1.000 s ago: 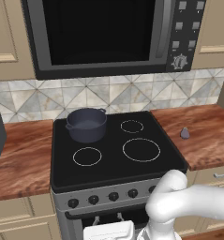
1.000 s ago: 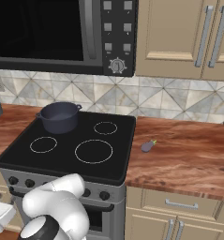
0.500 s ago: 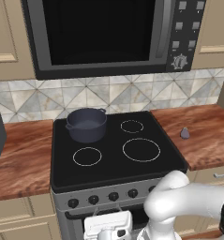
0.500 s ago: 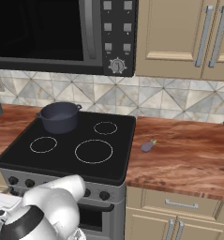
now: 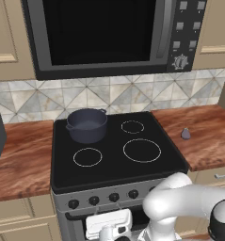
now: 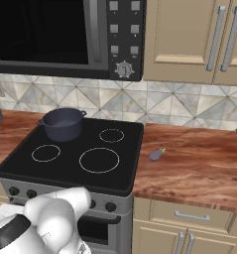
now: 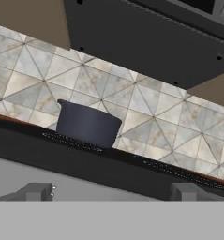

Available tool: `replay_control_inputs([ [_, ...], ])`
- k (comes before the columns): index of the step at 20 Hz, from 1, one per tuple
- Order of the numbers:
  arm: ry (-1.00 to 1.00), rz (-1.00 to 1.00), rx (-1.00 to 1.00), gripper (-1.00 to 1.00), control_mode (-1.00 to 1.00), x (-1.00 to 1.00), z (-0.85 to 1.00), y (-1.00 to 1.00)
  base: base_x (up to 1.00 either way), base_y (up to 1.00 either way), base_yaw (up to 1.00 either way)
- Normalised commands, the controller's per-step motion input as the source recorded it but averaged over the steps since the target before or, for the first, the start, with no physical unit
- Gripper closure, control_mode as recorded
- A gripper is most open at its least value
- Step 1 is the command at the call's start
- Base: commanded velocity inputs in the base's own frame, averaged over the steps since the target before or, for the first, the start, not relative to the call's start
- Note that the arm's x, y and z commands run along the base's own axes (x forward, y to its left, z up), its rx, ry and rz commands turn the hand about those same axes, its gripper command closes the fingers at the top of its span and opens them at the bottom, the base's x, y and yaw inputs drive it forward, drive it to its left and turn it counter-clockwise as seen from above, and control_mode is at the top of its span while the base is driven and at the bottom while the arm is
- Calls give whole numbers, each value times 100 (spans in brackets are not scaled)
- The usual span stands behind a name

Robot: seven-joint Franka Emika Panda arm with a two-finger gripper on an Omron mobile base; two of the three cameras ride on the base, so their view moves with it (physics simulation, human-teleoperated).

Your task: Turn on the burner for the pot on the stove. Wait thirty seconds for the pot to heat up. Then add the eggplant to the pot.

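1. One stove (image 5: 118, 155), black glass top, knob row (image 5: 104, 200) along the grey front.
2. Pot (image 5: 87, 124) on the back-left ring.
3. Gripper (image 7: 111, 197) low before the stove front, jaws spread wide, grasping nothing; knobs lie just above and ahead.
4. Eggplant (image 6: 156, 154) on the counter (image 6: 199, 158), right of the stove.

Pot (image 5: 87, 124) on stove (image 5: 115, 157); eggplant (image 5: 185, 134) well apart

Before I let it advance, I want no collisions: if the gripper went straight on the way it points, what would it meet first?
Probably the stove: its front edge fills the line just ahead of the open gripper, with the pot beyond and higher. Depth is unclear.
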Motion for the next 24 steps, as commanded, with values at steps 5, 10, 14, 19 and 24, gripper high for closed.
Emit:
replay_control_inputs([
  [5,-2,0,0,-100,-100,8,-21,1,0,0,0],
  [10,0,0,0,-100,-100,13,-20,11,0,0,0],
  [14,0,0,0,-100,-100,26,-22,15,0,0,0],
  [19,-3,-1,-2,-100,-100,17,-9,2,0,0,0],
  [24,-1,0,0,-100,-100,18,-13,5,0,0,0],
])
